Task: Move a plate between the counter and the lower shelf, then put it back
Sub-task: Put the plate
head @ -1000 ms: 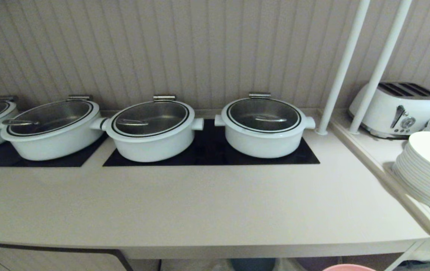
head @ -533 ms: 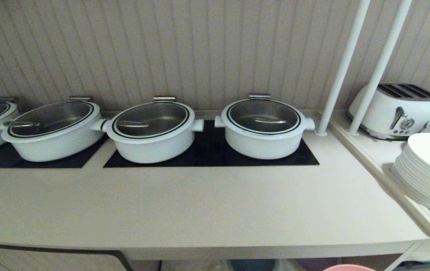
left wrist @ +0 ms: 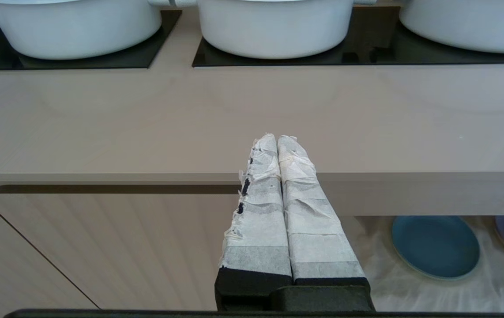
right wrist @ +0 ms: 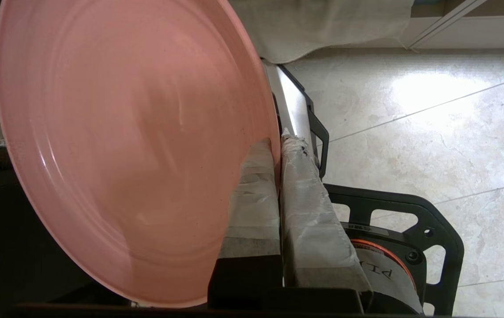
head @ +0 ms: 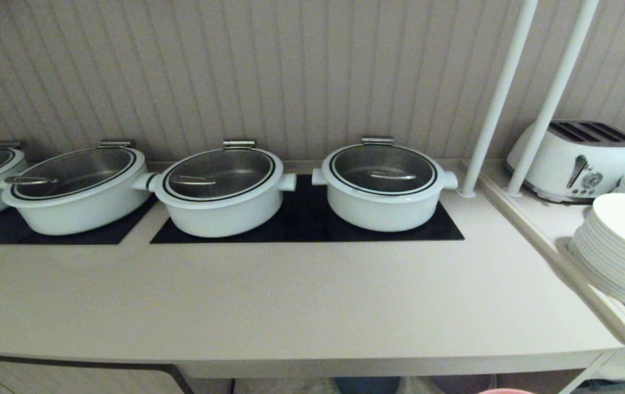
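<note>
below the surface (head: 290,295) edge, the right gripper (right wrist: 278,145) has its jaws clamped on the rim of the pink plate (right wrist: 133,145), held tilted over the tiled floor (right wrist: 411,115). the left gripper (left wrist: 277,141) hangs before the surface, jaws closed and empty. a blue plate (left wrist: 435,246) lies on the lower shelf (left wrist: 411,291).

Bench (head: 290,295): plain beige, with black inset panels (head: 307,221). Pots (head: 382,186): white, black-ringed lids. Wall (head: 236,71): beige, vertically ribbed. Toaster (head: 578,158) and stacked plates (head: 619,246): white. Plate (right wrist: 133,145): plain pink. Shelf plate (left wrist: 435,245): blue.
</note>
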Available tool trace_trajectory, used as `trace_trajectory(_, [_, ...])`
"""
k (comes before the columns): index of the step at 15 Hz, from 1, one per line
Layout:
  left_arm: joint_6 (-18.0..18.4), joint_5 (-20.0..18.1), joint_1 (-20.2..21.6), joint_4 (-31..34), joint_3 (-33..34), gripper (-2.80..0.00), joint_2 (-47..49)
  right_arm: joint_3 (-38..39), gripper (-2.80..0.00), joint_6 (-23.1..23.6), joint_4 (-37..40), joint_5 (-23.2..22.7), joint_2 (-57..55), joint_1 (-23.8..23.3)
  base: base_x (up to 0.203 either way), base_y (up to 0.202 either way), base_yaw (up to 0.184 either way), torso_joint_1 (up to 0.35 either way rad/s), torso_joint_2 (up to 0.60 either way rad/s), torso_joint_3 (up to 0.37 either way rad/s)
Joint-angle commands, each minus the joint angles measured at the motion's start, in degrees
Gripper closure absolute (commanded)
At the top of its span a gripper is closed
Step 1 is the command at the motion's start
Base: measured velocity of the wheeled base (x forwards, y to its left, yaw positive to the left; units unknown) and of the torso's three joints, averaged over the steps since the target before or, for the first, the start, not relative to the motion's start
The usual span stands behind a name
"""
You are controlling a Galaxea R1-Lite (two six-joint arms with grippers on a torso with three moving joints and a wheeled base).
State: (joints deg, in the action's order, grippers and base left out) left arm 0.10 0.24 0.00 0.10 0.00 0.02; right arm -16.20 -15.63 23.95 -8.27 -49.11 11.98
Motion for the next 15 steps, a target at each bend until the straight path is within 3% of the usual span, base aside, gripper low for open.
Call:
trace_trajectory(1, [0.0, 0.0, 0.0, 0.0, 0.0, 0.0, 0.0, 0.0, 0.0, -0.1, 0.0, -0.1, -0.4, 0.1, 0.0, 0.0, 0.0, 0.0, 0.0, 0.0])
trace_trajectory(15, [0.0, 0.0, 0.0, 0.0, 0.0, 0.0, 0.0, -1.5, 0.0, 0.3, -0.3, -0.8, -1.9, -0.1, 0.0, 0.0, 0.0, 0.0, 0.0, 0.0])
